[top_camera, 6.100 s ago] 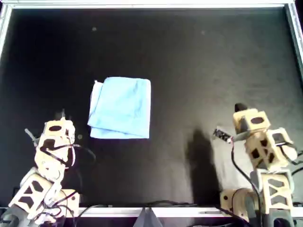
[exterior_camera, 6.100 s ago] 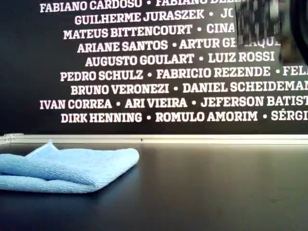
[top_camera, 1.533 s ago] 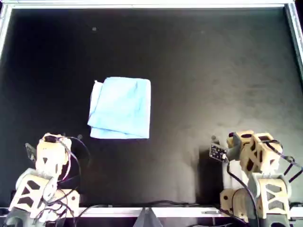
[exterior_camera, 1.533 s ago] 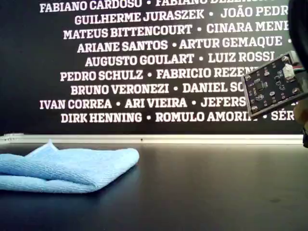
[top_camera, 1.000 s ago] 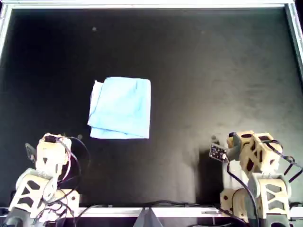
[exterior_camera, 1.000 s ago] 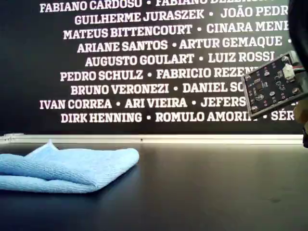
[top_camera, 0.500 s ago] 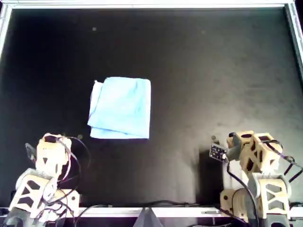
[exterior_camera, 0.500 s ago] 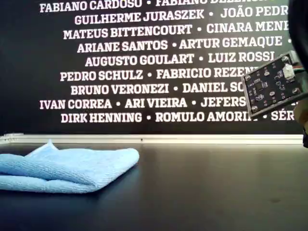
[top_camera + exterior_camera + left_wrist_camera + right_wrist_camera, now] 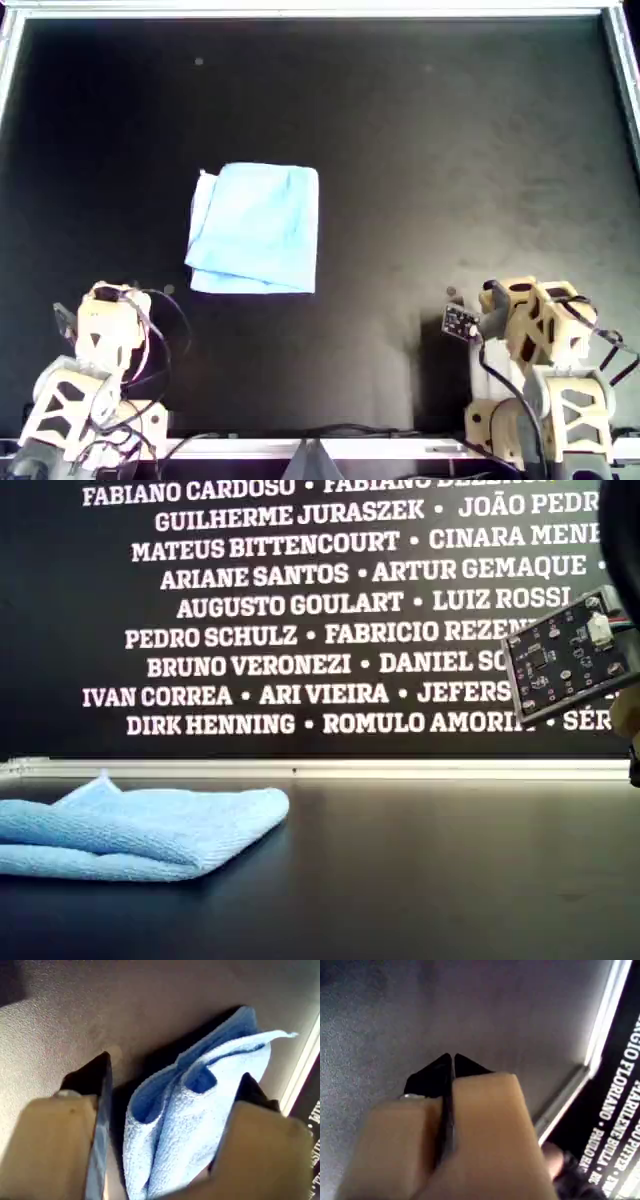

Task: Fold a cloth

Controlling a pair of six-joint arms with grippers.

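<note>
The cloth [image 9: 253, 228] is light blue and lies folded into a thick rectangle on the black table, left of centre in the overhead view. In the exterior view the cloth [image 9: 140, 830] sits low at the left, its layers stacked. My left gripper [image 9: 133, 290] is drawn back near the overhead view's bottom left, short of the cloth. The left wrist view shows the left gripper [image 9: 175, 1080] open, with the cloth [image 9: 200, 1120] lying ahead between the fingers, untouched. My right gripper [image 9: 492, 290] is at the overhead view's bottom right, far from the cloth. The right gripper [image 9: 452, 1060] is shut on nothing.
A metal rail [image 9: 310, 10] frames the black table top [image 9: 450, 150]. Behind it stands a black wall with white names [image 9: 300, 610]. A small circuit board [image 9: 570, 655] on the right arm hangs at the exterior view's right. Cables trail by both arm bases.
Compared with six seconds ago, both arms have drawn back toward the overhead view's bottom edge. Over the last second and a half nothing has moved, and the cloth has kept its place.
</note>
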